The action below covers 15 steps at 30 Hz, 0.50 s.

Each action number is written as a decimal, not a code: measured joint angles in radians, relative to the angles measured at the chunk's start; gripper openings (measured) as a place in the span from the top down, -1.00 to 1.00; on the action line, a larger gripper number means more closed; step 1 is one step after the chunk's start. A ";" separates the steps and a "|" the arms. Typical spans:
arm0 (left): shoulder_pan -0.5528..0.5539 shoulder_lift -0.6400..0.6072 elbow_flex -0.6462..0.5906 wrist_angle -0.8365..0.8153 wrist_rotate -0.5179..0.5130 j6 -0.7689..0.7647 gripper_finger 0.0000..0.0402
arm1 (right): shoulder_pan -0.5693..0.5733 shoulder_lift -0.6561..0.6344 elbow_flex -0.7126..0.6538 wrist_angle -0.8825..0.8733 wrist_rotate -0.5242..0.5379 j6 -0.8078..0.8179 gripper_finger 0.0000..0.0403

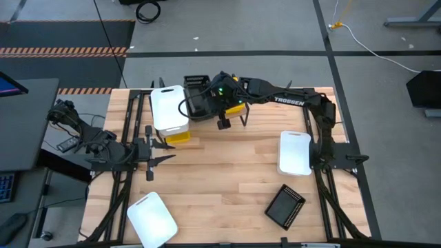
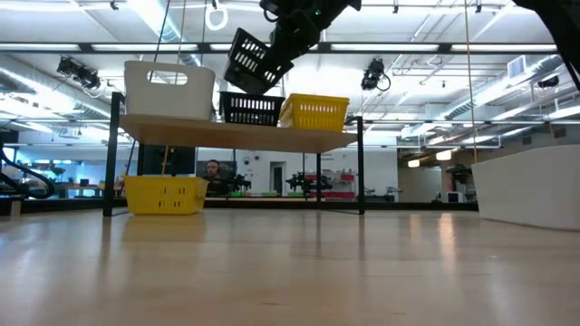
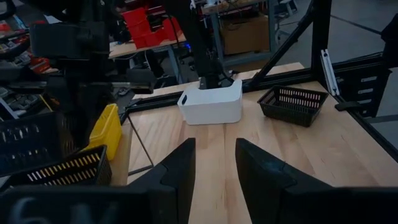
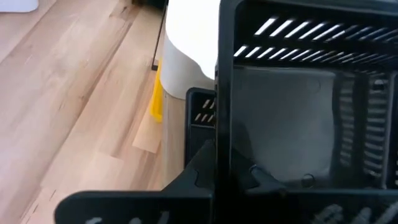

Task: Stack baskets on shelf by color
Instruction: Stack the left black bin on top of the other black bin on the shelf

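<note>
The shelf (image 2: 237,133) stands at the table's far side. On it sit a white basket (image 2: 169,89), a perforated black basket (image 2: 251,110) and a yellow basket (image 2: 314,112). My right gripper (image 2: 283,43) is above the shelf, shut on a second black basket (image 2: 252,62), which hangs tilted over the black one on the shelf. A yellow basket (image 2: 165,194) rests on the table under the shelf. My left gripper (image 3: 212,167) is open and holds nothing, near the table's left side (image 1: 160,143). My right gripper holds the black basket by one side wall at its rim (image 4: 224,93), pinched with one finger (image 4: 202,163) outside and the other hidden inside the basket. It comes from above. The basket is lifted clear and tilted, hanging below the fingers over the shelf's black basket.
A white basket (image 1: 295,152) and a black basket (image 1: 285,205) lie on the table's right half, and another white basket (image 1: 153,219) near its near left corner. Bare wood (image 1: 227,172) lies between them. The arms' black frames run along both sides.
</note>
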State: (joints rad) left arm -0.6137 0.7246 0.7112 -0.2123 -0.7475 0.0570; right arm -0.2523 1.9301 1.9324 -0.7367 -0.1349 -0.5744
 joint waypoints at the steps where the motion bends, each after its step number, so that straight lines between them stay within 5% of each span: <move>1: 0.000 0.000 0.000 0.000 0.000 0.000 0.40 | 0.000 0.000 0.000 0.000 0.000 0.001 0.97; 15: 0.000 0.000 0.000 0.000 0.000 -0.001 0.40 | 0.000 0.000 0.000 -0.004 0.000 0.062 0.96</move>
State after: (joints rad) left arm -0.6140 0.7246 0.7113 -0.2123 -0.7475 0.0558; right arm -0.2523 1.9301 1.9320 -0.7405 -0.1352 -0.5125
